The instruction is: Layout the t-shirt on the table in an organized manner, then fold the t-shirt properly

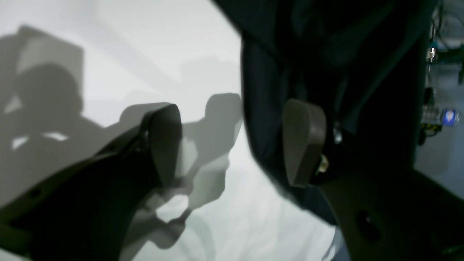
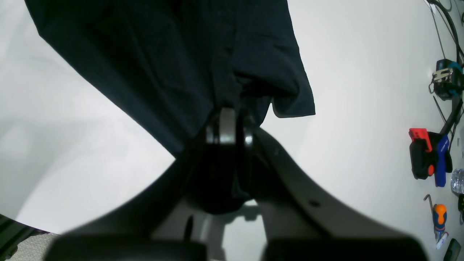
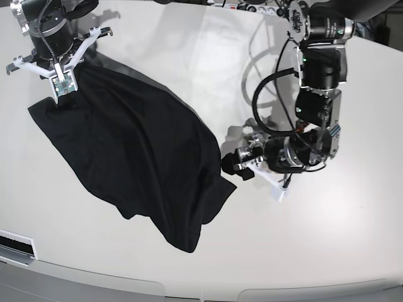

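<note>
Right claw pinches the t-shirt; only base view shows its spread.

Light: bright and diffuse from overhead; soft grey shadows fall on the pale work surface.
Floor: a grey strip shows along the near edge in the base view; a textured grey patch shows in the right wrist view.
Clutter: black cables, a red, black and blue tool and an orange-headed screwdriver lie at the far side.
Walls, windows: out of frame.
</note>
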{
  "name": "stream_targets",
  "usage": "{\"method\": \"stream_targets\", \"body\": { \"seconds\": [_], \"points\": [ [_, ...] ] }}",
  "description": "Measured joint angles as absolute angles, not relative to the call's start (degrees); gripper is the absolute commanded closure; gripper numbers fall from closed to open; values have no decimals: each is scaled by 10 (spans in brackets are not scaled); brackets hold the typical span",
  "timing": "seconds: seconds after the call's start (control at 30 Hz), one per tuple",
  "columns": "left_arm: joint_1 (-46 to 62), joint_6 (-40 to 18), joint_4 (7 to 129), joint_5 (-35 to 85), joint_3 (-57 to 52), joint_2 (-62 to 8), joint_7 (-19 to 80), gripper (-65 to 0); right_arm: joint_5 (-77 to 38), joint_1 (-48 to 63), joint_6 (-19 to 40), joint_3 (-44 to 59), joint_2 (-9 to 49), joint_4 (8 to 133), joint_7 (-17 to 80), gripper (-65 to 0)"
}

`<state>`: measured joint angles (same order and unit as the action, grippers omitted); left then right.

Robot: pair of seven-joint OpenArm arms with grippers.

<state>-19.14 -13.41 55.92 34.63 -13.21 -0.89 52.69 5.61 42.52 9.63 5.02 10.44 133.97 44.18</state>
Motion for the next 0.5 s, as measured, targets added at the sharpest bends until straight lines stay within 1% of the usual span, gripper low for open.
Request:
{"method": "stream_targets", "body": {
  "seconds": [0.23, 0.33, 0.5],
  "points": [
    [-190, -98, 560, 290, -132, 56, 500, -445, 56, 419, 96, 50, 104, 1340, 442, 0],
    [-191, -76, 561, 267, -132, 65, 494, -445, 56, 419, 96, 50, 104, 1340, 442, 0],
    [-190, -77, 561, 250, -131, 65, 479, -444, 56, 419, 96, 50, 104, 1340, 442, 0]
  ]
}}
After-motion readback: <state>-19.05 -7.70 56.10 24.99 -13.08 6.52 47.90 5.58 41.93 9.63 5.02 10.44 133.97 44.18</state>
